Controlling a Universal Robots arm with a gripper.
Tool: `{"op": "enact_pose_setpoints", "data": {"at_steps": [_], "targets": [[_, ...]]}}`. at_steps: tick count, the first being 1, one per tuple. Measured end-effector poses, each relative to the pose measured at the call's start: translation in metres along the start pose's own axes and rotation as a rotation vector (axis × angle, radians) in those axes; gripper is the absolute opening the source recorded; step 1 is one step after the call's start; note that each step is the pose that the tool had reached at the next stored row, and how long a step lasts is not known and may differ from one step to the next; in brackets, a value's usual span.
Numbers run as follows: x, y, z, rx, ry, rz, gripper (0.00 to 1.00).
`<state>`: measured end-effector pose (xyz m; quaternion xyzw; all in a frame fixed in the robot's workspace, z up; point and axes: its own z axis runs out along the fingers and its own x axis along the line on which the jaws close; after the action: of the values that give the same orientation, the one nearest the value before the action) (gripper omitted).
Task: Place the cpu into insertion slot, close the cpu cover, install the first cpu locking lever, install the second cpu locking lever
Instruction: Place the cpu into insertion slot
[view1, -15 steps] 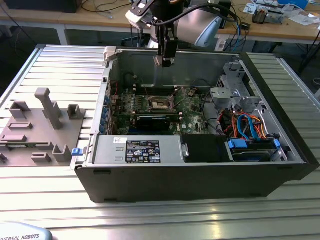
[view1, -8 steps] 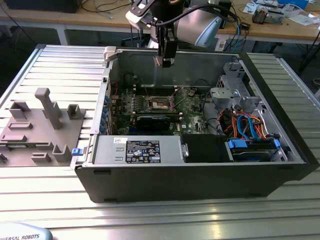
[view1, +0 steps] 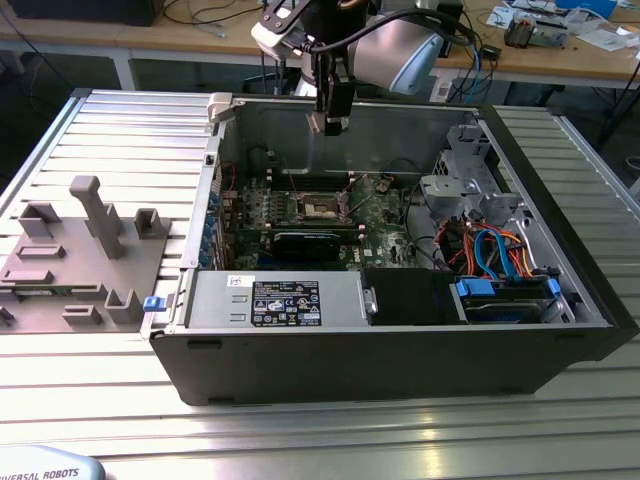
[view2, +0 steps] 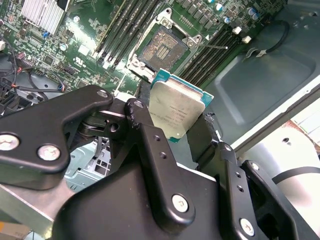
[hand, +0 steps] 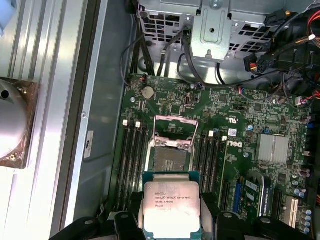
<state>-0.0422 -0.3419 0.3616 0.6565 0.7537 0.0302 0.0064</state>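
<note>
First step in hand: the tool (view2: 172, 115) is clamped on the chip (hand: 171, 207), well above the open socket (hand: 171, 159), and seating it likely calls for squaring them up

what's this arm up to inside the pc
The robot arm's gripper holds the small thin square silvery cpu above the green circuit board, inside the open black computer case. The small dark square insertion slot lies empty under it, and the thin silvery metal cpu cover stands raised open. The chip is not yet seated.
</note>
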Motion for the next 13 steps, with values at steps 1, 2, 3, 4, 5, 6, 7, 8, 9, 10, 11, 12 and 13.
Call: {"op": "enact_pose_setpoints", "data": {"at_steps": [1, 2, 3, 4, 5, 6, 7, 8, 9, 10, 11, 12, 13], "targets": [[0.0, 0.0, 0.0001, 0.0002, -0.0018, 0.0, 0.54], [0.0, 0.0, 0.0001, 0.0004, -0.0026, 0.0, 0.54], [0.0, 0.0, 0.0001, 0.0004, -0.0029, 0.0, 0.54], [0.0, 0.0, 0.0001, 0.0005, -0.0035, 0.0, 0.54], [0.0, 0.0, 0.0001, 0.0006, -0.0042, 0.0, 0.54], [0.0, 0.0, 0.0001, 0.0007, -0.0045, 0.0, 0.54], [0.0, 0.0, 0.0001, 0.0007, -0.0047, 0.0, 0.54], [0.0, 0.0, 0.0001, 0.0007, -0.005, 0.0, 0.54], [0.0, 0.0, 0.0001, 0.0007, -0.0051, 0.0, 0.54], [0.0, 0.0, 0.0001, 0.0014, -0.0103, 0.0, 0.54], [0.0, 0.0, 0.0001, 0.002, -0.0145, -0.001, 0.54], [0.0, 0.0, 0.0001, 0.002, -0.0146, -0.001, 0.54], [0.0, 0.0, 0.0001, 0.0021, -0.0147, -0.001, 0.54]]}}
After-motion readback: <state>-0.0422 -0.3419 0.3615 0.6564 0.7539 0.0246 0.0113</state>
